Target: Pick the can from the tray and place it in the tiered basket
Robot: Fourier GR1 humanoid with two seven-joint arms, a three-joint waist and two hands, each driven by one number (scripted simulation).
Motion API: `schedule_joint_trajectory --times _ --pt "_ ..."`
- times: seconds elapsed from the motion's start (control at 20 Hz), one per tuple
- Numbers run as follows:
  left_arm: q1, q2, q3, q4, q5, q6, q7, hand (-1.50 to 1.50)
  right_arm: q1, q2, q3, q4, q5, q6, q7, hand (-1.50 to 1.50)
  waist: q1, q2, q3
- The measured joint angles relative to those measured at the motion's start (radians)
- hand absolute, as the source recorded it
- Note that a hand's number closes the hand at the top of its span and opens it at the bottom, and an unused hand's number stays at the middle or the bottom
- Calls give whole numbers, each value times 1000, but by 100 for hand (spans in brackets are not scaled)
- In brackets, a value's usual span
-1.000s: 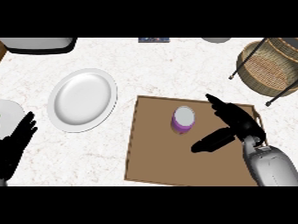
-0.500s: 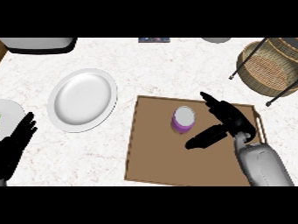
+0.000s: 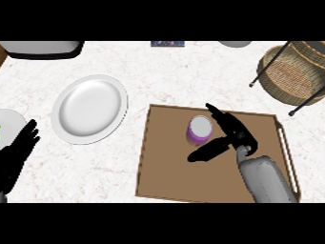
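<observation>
The right hand [image 3: 235, 138] is matte black, with slender tapered fingers and a thicker thumb. A narrow grey wrist joins it to the right forearm [image 3: 267, 180], a smooth grey cylinder with rounded ends and a pale sheen. The left hand [image 3: 6, 159], near left, has the same black finish.

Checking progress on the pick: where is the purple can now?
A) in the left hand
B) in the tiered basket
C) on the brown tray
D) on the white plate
C: the can stands on the tray, the open right hand beside it.
</observation>
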Motion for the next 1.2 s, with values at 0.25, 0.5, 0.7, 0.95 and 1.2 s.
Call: schedule_joint_trajectory --times 0.25,0.5,0.7,0.95,1.2 --pt "-11 -15 7 6 -10 -5 4 0 -51 24 2 69 3 -15 -14 -150 -1 -3 -2" --pt "-19 -10 19 19 -12 -21 -3 0 -85 25 32 102 8 -36 -86 150 0 -1 -2" --pt "-31 -14 30 40 -18 -22 -13 0 -62 34 62 82 35 -104 -134 150 0 1 0" --pt "0 -22 34 3 -23 -33 -8 0 -30 36 36 54 70 -153 -165 150 1 3 2" --pt "10 -34 29 -39 -25 -30 29 0 -77 32 23 15 160 -230 -40 150 6 4 3"
